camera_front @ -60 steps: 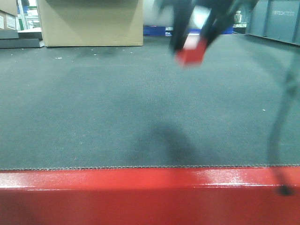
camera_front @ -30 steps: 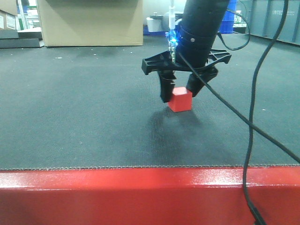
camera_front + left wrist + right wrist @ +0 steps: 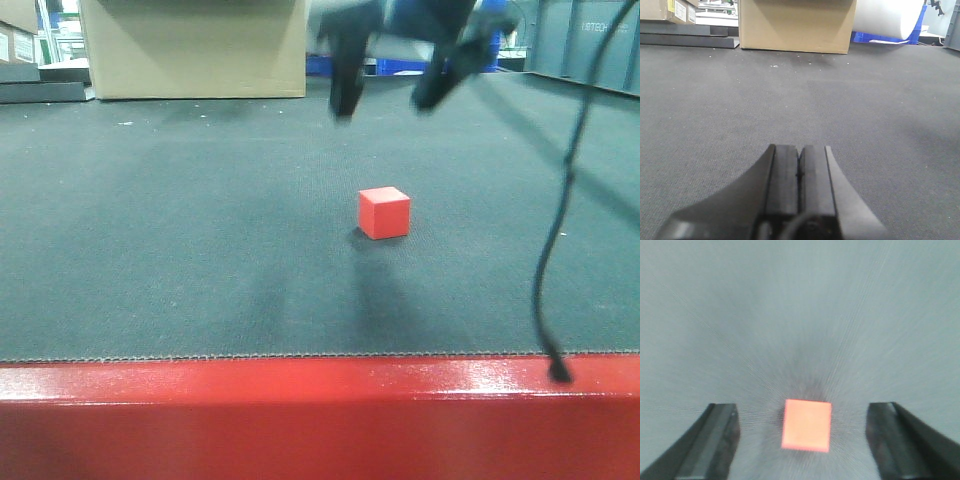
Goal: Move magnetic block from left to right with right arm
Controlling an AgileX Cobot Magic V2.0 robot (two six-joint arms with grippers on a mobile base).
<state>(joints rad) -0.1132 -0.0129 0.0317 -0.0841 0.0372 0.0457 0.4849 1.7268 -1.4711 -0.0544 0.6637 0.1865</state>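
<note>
Magnetic block (image 3: 384,212) alone on the mat, right gripper (image 3: 390,85) spread wide above it, left gripper (image 3: 800,172) pressed together

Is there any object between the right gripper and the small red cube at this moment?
Nothing visible. The open right gripper hangs directly above the small matte red cube, which sits alone on the dark grey mat with only clear air between them.

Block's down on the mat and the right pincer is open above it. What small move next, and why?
Probably lift the right pincer higher and draw it clear. The small matte red cube sits alone on the dark mat, and both fingers stand spread well apart from it, touching nothing, so the placing looks done.
</note>
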